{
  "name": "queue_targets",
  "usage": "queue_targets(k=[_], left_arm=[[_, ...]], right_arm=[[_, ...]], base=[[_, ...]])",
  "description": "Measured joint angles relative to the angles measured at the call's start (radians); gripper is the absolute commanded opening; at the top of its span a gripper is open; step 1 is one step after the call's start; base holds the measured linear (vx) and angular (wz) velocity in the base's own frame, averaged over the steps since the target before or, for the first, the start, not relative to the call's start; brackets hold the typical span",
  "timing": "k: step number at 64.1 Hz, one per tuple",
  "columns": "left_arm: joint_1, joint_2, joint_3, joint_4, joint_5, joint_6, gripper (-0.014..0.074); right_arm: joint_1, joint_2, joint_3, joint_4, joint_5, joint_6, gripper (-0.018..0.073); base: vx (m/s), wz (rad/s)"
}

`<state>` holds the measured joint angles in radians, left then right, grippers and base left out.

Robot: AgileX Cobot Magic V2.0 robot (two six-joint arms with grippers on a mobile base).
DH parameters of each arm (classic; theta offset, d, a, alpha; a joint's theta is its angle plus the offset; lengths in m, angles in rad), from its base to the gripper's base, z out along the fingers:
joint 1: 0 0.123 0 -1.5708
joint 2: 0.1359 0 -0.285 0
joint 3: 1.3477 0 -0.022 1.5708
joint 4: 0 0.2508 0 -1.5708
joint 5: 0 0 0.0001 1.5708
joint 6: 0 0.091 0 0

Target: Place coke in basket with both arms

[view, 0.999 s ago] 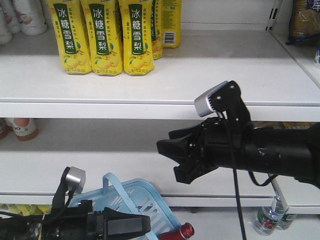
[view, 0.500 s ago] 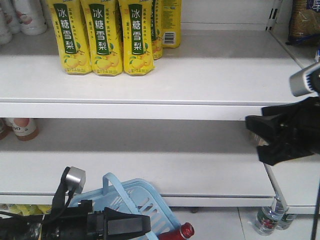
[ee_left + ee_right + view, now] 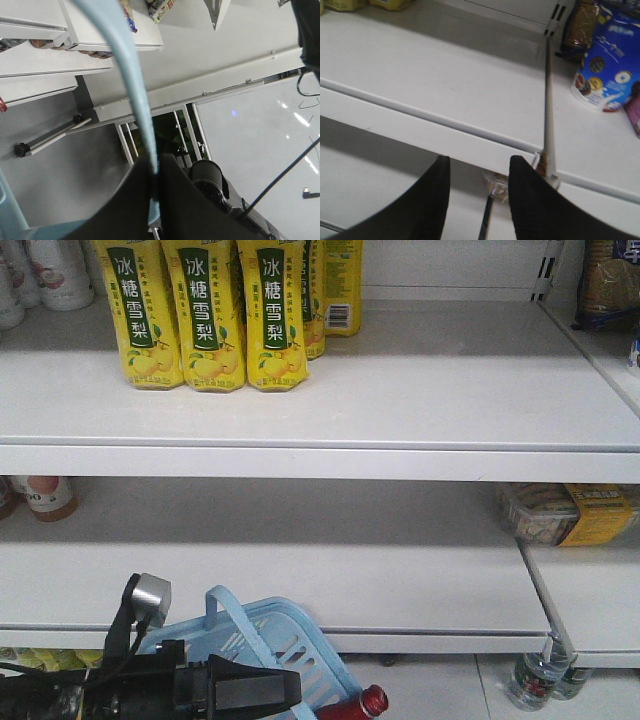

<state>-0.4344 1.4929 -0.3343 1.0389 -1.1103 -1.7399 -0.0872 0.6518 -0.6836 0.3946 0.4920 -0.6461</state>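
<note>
The coke is in view at the bottom of the front view. The light blue basket (image 3: 296,640) sits low in the front view, below the bottom shelf, with its hoop handle (image 3: 226,602) raised. My left gripper (image 3: 292,690) reaches in from the lower left beside it. In the left wrist view the left gripper (image 3: 156,172) is shut on the pale blue basket handle (image 3: 131,80), which runs up between its jaws. My right gripper (image 3: 479,162) is open with nothing between its fingers. It faces the front edge of a white shelf (image 3: 445,120) and does not appear in the front view.
Yellow drink cartons (image 3: 205,315) stand on the top shelf. The coke, a red-capped dark bottle (image 3: 372,702), lies in the basket. Water bottles (image 3: 535,680) stand at the lower right, packaged goods (image 3: 570,512) on the right shelf. A blue snack bag (image 3: 607,75) sits beyond a metal divider (image 3: 548,100).
My right arm has swung to the right and left the front view entirely. The left arm and the basket have not moved.
</note>
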Motion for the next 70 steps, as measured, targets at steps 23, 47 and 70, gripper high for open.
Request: queue_targets(k=[23, 47, 70], left_arm=[[0.0, 0.0, 0.0, 0.0, 0.0, 0.0, -0.0006], [0.0, 0.0, 0.0, 0.0, 0.0, 0.0, -0.0006], [0.0, 0.0, 0.0, 0.0, 0.0, 0.0, -0.0006]], right_arm=[[-0.034, -0.248, 0.313, 0.011, -0.178, 0.01, 0.0277], [-0.034, -0.418, 0.48, 0.143, -0.2, -0.003, 0.0277], [-0.034, -0.421, 0.503, 0.151, -0.152, -0.004, 0.0222]], base=[[0.0, 0.0], [0.0, 0.0], [0.0, 0.0]])
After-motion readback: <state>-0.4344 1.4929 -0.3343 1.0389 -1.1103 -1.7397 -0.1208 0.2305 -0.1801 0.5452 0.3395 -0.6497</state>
